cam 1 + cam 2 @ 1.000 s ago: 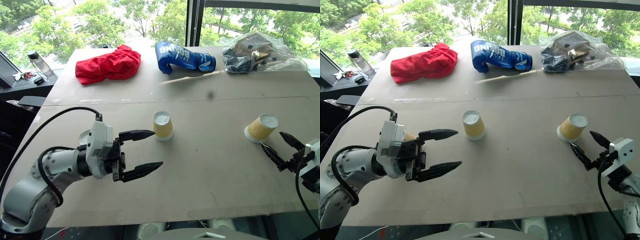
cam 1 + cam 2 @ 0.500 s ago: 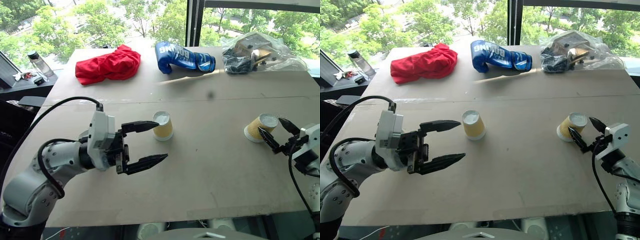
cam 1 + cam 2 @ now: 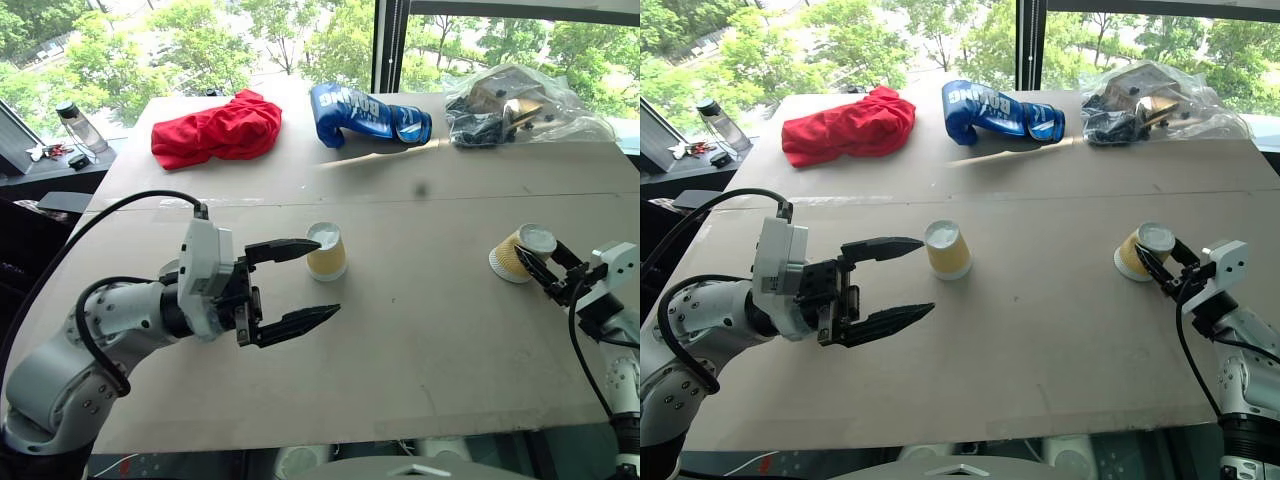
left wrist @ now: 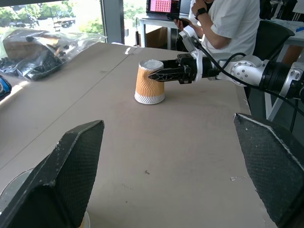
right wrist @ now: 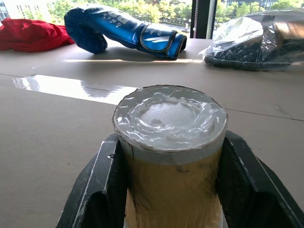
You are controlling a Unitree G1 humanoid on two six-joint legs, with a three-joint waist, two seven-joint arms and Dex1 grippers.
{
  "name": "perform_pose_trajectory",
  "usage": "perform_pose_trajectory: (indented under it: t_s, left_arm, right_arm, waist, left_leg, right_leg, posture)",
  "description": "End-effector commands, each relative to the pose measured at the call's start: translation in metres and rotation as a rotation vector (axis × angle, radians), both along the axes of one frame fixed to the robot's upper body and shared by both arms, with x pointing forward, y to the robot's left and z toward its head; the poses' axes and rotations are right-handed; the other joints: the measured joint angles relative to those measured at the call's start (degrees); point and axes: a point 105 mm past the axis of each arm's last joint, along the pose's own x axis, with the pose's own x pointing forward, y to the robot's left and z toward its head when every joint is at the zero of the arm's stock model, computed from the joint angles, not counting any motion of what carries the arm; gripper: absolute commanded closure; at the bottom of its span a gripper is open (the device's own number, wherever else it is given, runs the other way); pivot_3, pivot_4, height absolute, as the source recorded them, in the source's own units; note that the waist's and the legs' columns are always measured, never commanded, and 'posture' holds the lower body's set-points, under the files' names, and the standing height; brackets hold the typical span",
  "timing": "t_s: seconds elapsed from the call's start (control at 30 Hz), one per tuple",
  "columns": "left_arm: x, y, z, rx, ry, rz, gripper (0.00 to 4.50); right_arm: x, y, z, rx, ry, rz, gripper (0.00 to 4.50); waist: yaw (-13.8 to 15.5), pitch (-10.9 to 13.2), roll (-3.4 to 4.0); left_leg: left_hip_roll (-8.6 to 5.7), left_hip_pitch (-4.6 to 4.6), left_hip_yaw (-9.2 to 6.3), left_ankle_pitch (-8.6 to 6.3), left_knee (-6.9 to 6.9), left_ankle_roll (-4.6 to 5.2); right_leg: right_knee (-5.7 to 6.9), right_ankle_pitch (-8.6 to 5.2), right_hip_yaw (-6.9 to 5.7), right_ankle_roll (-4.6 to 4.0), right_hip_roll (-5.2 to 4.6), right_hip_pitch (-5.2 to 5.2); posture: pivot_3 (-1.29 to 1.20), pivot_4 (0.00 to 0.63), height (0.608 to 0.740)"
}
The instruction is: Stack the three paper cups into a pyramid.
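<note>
Three paper cups with yellow-tan ribbed sides stand upside down on the brown table (image 3: 420, 340). On the right, my right gripper (image 3: 546, 264) is shut on one cup (image 3: 518, 254); its black fingers (image 5: 97, 190) press both sides of that cup (image 5: 171, 142). Mid-table is the second cup (image 3: 326, 251). Just left of it my left gripper (image 3: 928, 275) hangs open and level, holding nothing. The third cup (image 4: 13, 195) is behind the left gripper's wrist, mostly hidden.
Along the far edge lie a red cloth (image 3: 215, 128), a blue boxing glove (image 3: 368, 113) and a plastic bag of items (image 3: 520, 105). A bottle (image 3: 75, 125) stands off the table's left. A person in a white shirt (image 4: 228, 23) sits beyond the right side.
My right gripper moved forward to the right cup and shut around it. The left gripper shifted slightly up and toward the middle cup, still open.
</note>
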Motion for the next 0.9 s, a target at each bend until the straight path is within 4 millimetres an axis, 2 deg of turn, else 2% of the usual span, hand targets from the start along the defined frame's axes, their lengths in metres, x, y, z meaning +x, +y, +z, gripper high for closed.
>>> perform_pose_trajectory:
  t_s: [0.03, 0.17, 0.27, 0.63, 0.77, 0.9]
  left_arm:
    - [-0.004, -0.003, 0.003, 0.002, -0.023, -0.016, 0.0]
    - [-0.003, 0.0, 0.001, -0.001, -0.015, 0.003, 0.0]
    - [-0.003, 0.003, -0.001, 0.003, -0.01, 0.018, 0.0]
    - [-0.003, 0.017, -0.006, -0.008, 0.008, 0.115, 0.0]
    - [-0.002, 0.024, -0.01, -0.01, 0.025, 0.175, 0.0]
    - [-0.003, 0.028, -0.014, -0.002, 0.03, 0.21, 0.0]
  right_arm:
    - [0.0, 0.011, 0.014, -0.029, -0.057, 0.047, 2.76]
    - [0.001, 0.049, 0.021, -0.057, -0.085, 0.182, 2.76]
    - [0.002, 0.068, 0.021, -0.076, -0.074, 0.243, 2.76]
    - [0.02, 0.155, 0.039, -0.061, -0.097, 0.468, 2.76]
    - [0.027, 0.173, 0.041, -0.067, -0.101, 0.51, 2.76]
    - [0.029, 0.18, 0.041, -0.072, -0.102, 0.533, 2.76]
  waist:
    - [-0.01, 0.0, 0.0]
    - [-0.22, 0.01, 0.01]
    - [-0.2, 0.02, 0.03]
    - [-0.11, 0.03, 0.01]
    - [-0.03, 0.04, 0.0]
    - [0.0, 0.04, 0.0]
  left_leg:
    - [0.0, 0.0, 0.0, 0.0, 0.0, 0.0]
    - [0.01, 0.0, 0.0, 0.0, 0.0, 0.0]
    - [0.05, 0.02, 0.0, -0.02, 0.0, 0.04]
    - [0.04, -0.03, -0.01, 0.07, 0.0, -0.12]
    - [0.04, -0.06, -0.01, 0.08, 0.0, -0.14]
    - [0.02, -0.08, -0.02, 0.08, 0.0, -0.14]
  right_leg:
    - [0.0, 0.0, 0.0, 0.0, 0.0, 0.0]
    - [0.01, 0.0, 0.01, 0.0, 0.02, -0.01]
    - [0.06, 0.0, 0.02, 0.0, 0.06, -0.03]
    - [0.06, -0.01, 0.01, -0.02, 0.05, -0.11]
    - [0.06, 0.0, 0.0, 0.0, 0.05, -0.14]
    - [0.05, 0.0, 0.0, -0.01, 0.02, -0.15]
  posture:
    - [0.0, 0.15, 0.737]
    - [0.0, 0.15, 0.737]
    - [0.0, 0.15, 0.737]
    - [0.0, 0.15, 0.737]
    - [0.0, 0.15, 0.737]
    - [0.0, 0.15, 0.737]
